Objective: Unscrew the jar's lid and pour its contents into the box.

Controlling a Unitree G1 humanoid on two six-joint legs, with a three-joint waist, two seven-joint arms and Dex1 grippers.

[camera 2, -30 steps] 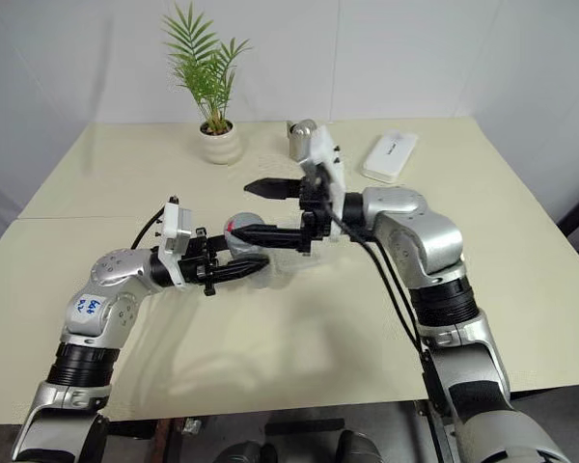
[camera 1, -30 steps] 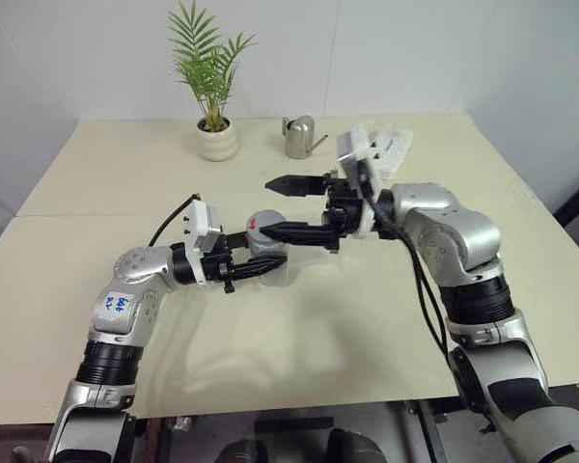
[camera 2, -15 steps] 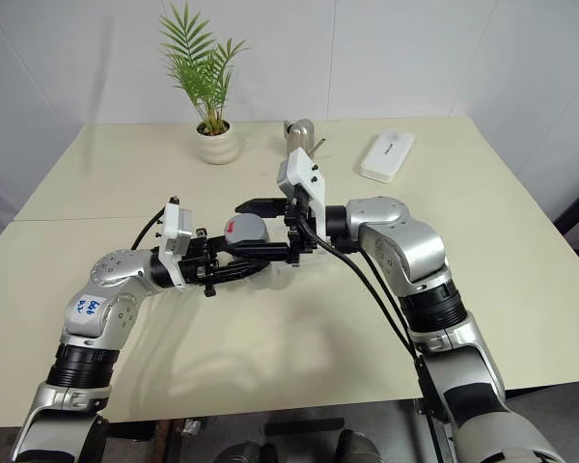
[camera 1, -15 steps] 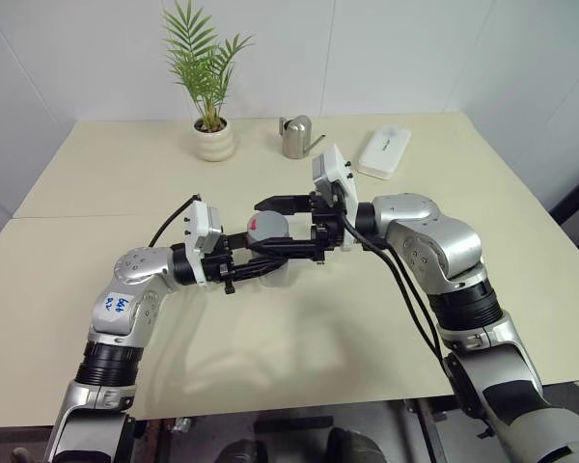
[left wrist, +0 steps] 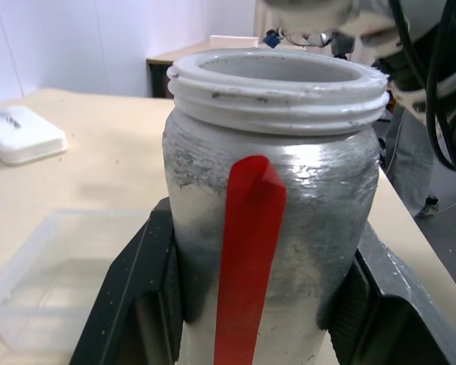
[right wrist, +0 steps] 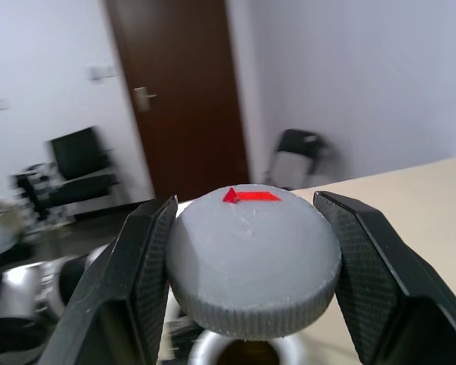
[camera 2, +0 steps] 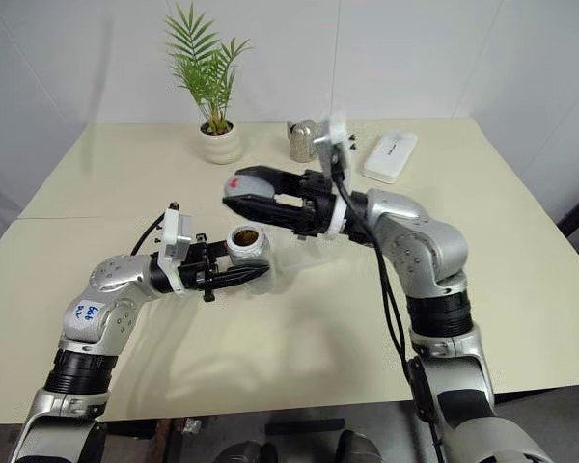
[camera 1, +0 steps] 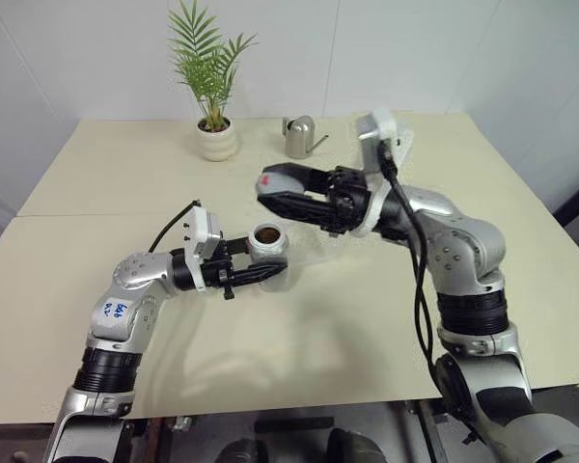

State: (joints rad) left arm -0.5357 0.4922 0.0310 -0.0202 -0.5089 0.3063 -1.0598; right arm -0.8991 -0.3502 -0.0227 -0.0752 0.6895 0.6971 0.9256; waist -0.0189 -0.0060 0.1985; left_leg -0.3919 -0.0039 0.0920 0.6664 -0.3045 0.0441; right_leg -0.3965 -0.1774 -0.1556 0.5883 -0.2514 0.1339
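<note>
Two grippers share the work at frame centre: the left gripper [camera 1: 254, 276] has its jaws clamped round the open jar [camera 1: 266, 253] just above the counter [camera 1: 96, 183], while the right gripper [camera 1: 280, 192] holds the lid [camera 1: 282, 178] pinched above it. The jar looks rigid, light and smooth, its brown contents [camera 1: 265, 233] loose, so grip mid-body. The clear box [left wrist: 53, 266] lies beside it.

The box [left wrist: 68, 281] — much of it shows beside the left pincer [camera 1: 261, 275], and the pincer and the frame's left edge cut off the rest; the jar's base is cut off at six o'clock.
</note>
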